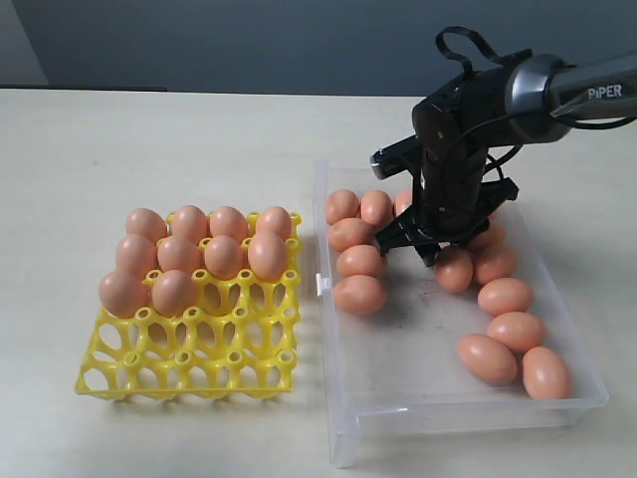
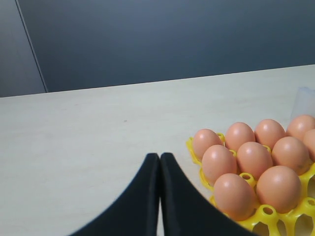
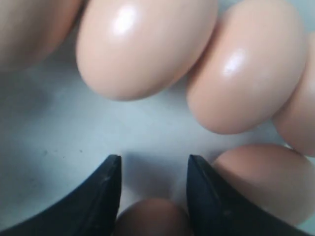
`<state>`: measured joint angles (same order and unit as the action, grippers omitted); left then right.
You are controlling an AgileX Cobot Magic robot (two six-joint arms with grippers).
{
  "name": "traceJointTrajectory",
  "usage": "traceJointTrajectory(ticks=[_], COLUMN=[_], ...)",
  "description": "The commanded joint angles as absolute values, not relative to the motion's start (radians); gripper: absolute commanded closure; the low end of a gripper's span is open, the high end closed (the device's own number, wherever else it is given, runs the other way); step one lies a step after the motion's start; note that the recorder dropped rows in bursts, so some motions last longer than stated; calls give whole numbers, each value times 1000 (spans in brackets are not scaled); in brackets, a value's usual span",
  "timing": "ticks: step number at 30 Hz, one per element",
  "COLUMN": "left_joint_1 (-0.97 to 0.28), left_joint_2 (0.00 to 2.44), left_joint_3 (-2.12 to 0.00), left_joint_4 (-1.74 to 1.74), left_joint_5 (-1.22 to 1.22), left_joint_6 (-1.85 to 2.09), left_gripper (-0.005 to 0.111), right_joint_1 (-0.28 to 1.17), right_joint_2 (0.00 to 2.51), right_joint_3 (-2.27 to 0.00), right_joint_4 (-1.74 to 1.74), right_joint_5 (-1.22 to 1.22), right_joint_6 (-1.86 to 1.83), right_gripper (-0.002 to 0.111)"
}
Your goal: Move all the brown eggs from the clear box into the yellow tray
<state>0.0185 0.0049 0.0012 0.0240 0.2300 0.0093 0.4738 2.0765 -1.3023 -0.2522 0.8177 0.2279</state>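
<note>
My right gripper (image 1: 423, 244) reaches down into the clear box (image 1: 398, 418) among several brown eggs (image 1: 360, 294). In the right wrist view its black fingers (image 3: 106, 196) stand on either side of one brown egg (image 3: 152, 216), which fills the gap between them; the gripper (image 3: 153, 162) is closing on it just above the box floor. More eggs (image 3: 142, 49) lie close ahead. The yellow tray (image 1: 189, 368) holds several eggs (image 1: 224, 254) in its far rows. My left gripper (image 2: 160, 156) is shut and empty, hovering over the table beside the tray (image 2: 266, 211).
The box stands right of the tray, its near half holding a few eggs (image 1: 508, 334) along the right wall. The tray's front rows are bare lattice. Beige table (image 1: 149, 139) extends to the left and behind.
</note>
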Motion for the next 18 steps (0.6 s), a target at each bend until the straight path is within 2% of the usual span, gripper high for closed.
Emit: traceJointTrajectory(ticks=[1, 4, 6, 10, 18], left_joint_1=[8, 8, 8, 8, 8], left_joint_2=[0, 0, 0, 0, 0], left_joint_3=[0, 0, 0, 0, 0], left_joint_4=[25, 25, 25, 25, 25], left_joint_5=[225, 225, 225, 225, 225], left_joint_6=[7, 7, 7, 7, 7], left_gripper=[106, 106, 106, 106, 106], right_joint_1=[468, 468, 468, 468, 468], right_joint_2=[2068, 2033, 1992, 1947, 2006], right_joint_3=[-1302, -1302, -1302, -1302, -1302], right_joint_4=[-234, -229, -216, -193, -125], right_joint_5=[823, 838, 876, 946, 1011], right_joint_6=[217, 217, 229, 229, 173], right_gripper=[70, 80, 78, 66, 66])
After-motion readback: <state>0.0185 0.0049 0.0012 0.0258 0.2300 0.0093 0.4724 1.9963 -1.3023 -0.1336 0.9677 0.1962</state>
